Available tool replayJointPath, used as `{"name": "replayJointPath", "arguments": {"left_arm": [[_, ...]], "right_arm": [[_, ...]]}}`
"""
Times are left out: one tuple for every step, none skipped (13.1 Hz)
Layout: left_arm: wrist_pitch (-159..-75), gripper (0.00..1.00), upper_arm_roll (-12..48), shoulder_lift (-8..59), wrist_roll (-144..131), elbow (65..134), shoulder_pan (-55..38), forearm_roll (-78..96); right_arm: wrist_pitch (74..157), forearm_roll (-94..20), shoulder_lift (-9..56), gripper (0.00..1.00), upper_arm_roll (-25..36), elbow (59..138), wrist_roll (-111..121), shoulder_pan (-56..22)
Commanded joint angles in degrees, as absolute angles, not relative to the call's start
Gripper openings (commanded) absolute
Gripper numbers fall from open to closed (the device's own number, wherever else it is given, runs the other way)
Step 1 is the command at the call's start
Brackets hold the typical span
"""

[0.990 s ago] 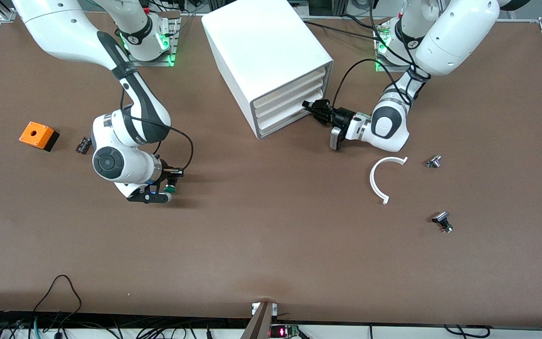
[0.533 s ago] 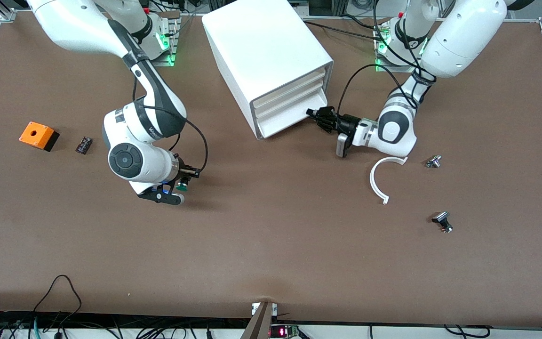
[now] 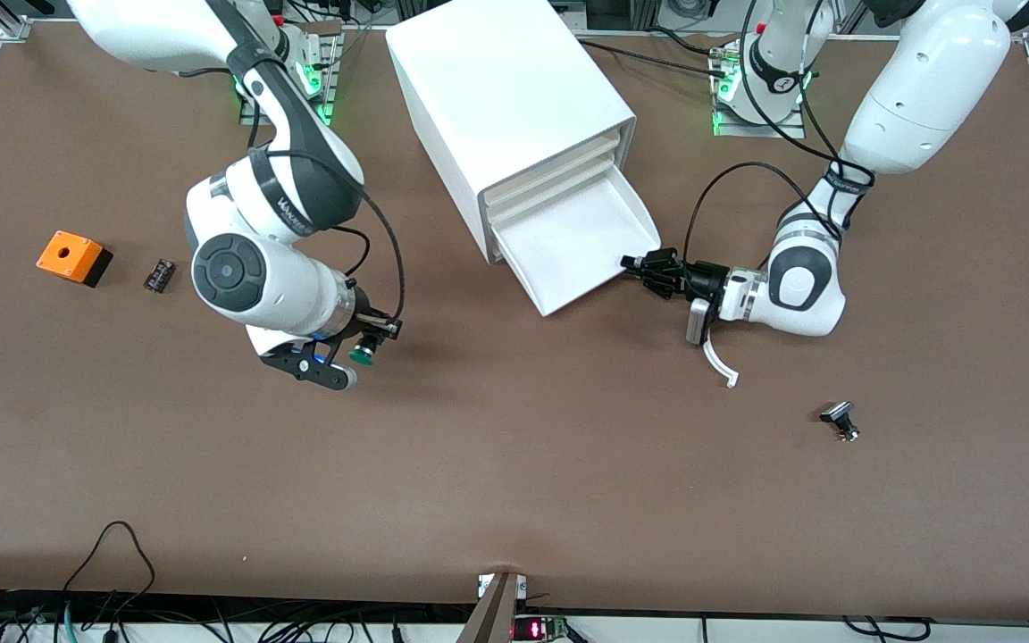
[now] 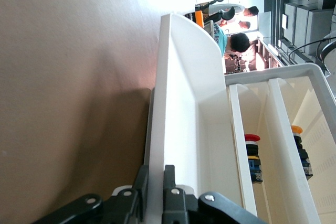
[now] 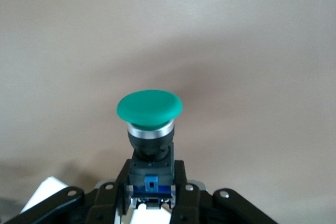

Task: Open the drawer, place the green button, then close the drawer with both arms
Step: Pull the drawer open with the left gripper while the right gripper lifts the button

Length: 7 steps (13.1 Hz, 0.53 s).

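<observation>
The right tool (image 3: 355, 350) is gripping the button (image 3: 360, 356) over the bench (image 3: 514, 482); the drawer (image 3: 568, 241) is lying at its two o'clock, its front wall being pinched by the left tool (image 3: 635, 264).

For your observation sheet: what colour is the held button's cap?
Green; the button shows best in the right wrist view.

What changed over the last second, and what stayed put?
The left gripper, shut on the front edge of the bottom drawer, pulled it out of the cabinet toward the front camera. The right gripper lifted, carrying the green button toward the cabinet. The left arm now hides part of the white curved piece. The orange box and black-capped switch stayed.
</observation>
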<state>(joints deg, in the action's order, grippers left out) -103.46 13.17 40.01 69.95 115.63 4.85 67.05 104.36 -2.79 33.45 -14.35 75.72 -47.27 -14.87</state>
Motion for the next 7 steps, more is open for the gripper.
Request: {"name": "replayJointPath", "arguments": {"left_arm": [[-103.45, 1.0, 12.92, 40.96, 68.91, 113.91, 5.53, 64.96], [-103.45, 1.0, 12.92, 40.52, 67.95, 113.73, 6.58, 63.73], [-102.58, 1.0, 12.92, 39.56, 64.2, 112.6, 7.2, 62.07], [-100.74, 1.0, 12.92, 38.42, 59.46, 111.02, 7.38, 58.83], [-99.5, 1.0, 12.92, 37.1, 55.32, 108.83, 7.82, 55.41], [-98.54, 1.0, 12.92, 35.52, 51.37, 107.24, 8.34, 52.15], [-97.22, 1.0, 12.92, 34.38, 47.85, 105.4, 8.52, 49.42]], "right_arm": [[103.36, -3.34, 34.1, 0.0, -14.33, 70.85, -54.11, -18.01], [103.53, -3.25, 34.1, 0.0, -14.33, 69.71, -57.01, -19.41], [103.54, -3.25, 34.19, 0.0, -14.33, 68.74, -60.35, -20.73], [104.06, -3.16, 34.19, 0.0, -14.33, 68.3, -63.77, -22.57], [105.98, -3.08, 34.19, 0.0, -14.33, 68.29, -66.68, -23.89], [108.35, -2.99, 34.28, 0.0, -14.24, 68.38, -70.19, -25.91], [110.46, -2.73, 34.63, 0.0, -14.24, 68.38, -73.97, -27.67]]}}
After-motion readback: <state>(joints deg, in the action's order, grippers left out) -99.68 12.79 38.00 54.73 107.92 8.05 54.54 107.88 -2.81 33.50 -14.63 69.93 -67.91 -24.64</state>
